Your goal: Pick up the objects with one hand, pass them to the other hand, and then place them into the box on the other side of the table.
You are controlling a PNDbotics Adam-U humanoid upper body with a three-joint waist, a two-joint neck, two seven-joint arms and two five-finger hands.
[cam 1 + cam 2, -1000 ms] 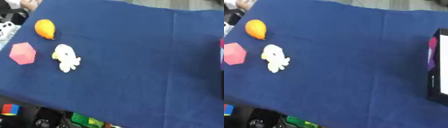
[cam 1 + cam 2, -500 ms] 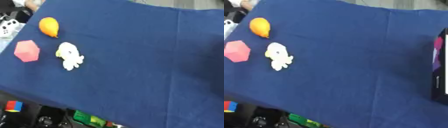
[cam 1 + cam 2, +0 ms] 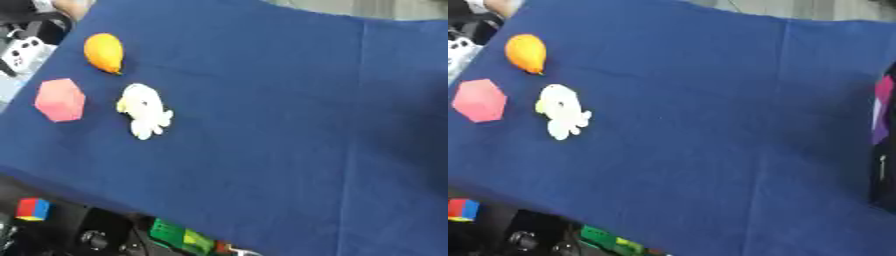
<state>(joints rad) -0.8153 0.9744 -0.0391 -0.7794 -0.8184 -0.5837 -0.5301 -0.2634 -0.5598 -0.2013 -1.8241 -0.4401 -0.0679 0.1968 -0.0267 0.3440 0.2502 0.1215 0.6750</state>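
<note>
Three objects lie on the left part of the blue table cloth [image 3: 280, 100]. An orange lemon-shaped object [image 3: 103, 52] sits farthest back. In front of it and to the left is a pink many-sided block [image 3: 60, 99]. A white soft toy [image 3: 143, 110] lies just right of the pink block. At the right edge of the right eye view a dark box [image 3: 883, 140] with pink and purple marks shows in part. Neither hand appears in either view.
Past the table's left edge lies a white controller-like item [image 3: 23, 52]. Below the near edge are a coloured cube [image 3: 32, 209], green blocks [image 3: 181, 237] and dark equipment [image 3: 96, 237].
The whole picture has shifted right and slightly up between frames, so the camera has moved. The three objects keep their places relative to one another.
</note>
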